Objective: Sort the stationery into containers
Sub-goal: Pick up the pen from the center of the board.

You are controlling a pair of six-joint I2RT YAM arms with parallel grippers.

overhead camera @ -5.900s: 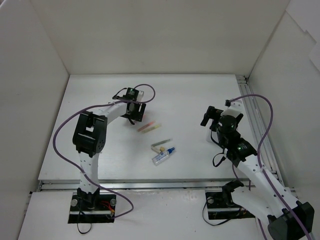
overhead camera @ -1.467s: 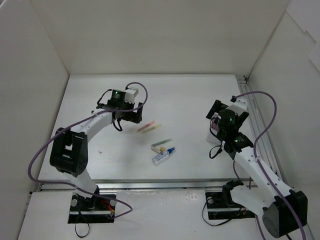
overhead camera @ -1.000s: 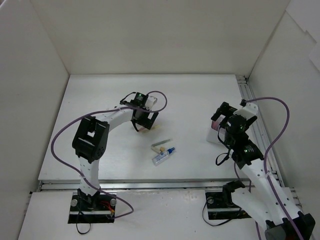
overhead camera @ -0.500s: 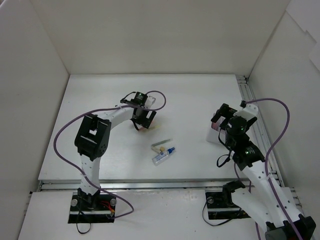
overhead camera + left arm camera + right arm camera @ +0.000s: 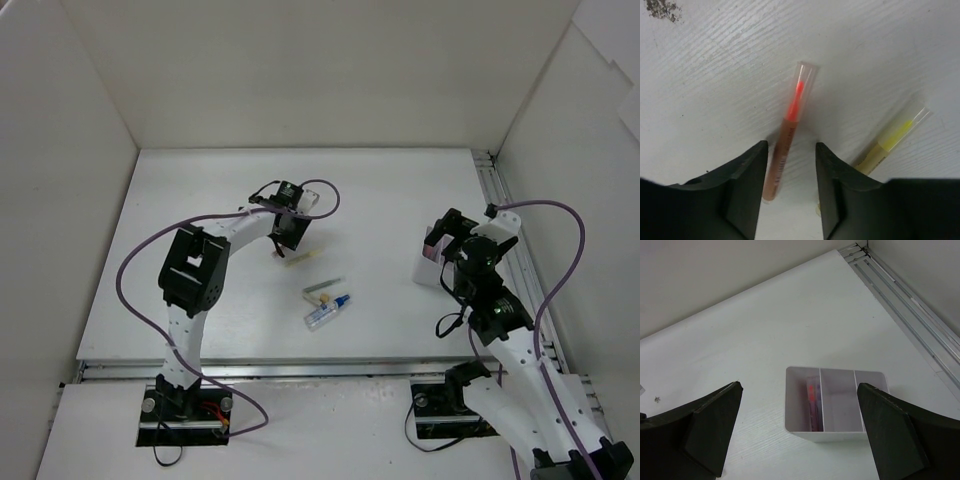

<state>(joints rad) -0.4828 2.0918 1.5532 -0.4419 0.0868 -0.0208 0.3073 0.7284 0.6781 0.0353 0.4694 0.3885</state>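
You've got a white table [image 5: 380, 190] boxed in by white walls [image 5: 300, 80], w/ a rail [image 5: 900, 295] along the right edge.

The orange-red pen [image 5: 789, 131] lies flat on the table, a bit left of ctr. Its clear cap end points away from the wrist cam. Your L gripper [image 5: 791, 150] is down over it, w/ one finger [image 5: 747, 185] on each side of the barrel. The jaws stand part-way apart and aren't clamped. In the wrist view the left-hand finger is at or almost at the barrel, and a gap shows on the other side. The pen is on the table, not lifted.

The yellow-green pen [image 5: 892, 142] lies just beside it, outside the jaws. It's apart from the orange-red one and angled away from it.

Toward the near edge from there, approx table ctr, you'll see three items:
- the grey pen [image 5: 323, 284]
- the beige piece [image 5: 322, 297], just beside the grey pen
- the white tube [image 5: 325, 314] w/ blue cap

All three sit close together, well apart from both grippers.

The box [image 5: 830, 434] sits near the right edge, approx mid-depth. It's upright w/ an open top and 3 compartments. The end compartment on the left in the R wrist view holds pens [image 5: 813, 399], pinkish-purple w/ a red-orange spot. Can't tell how many.

Your R gripper [image 5: 799, 390] hangs above the box, jaws spread wide. It's holding nothing and isn't touching the box.
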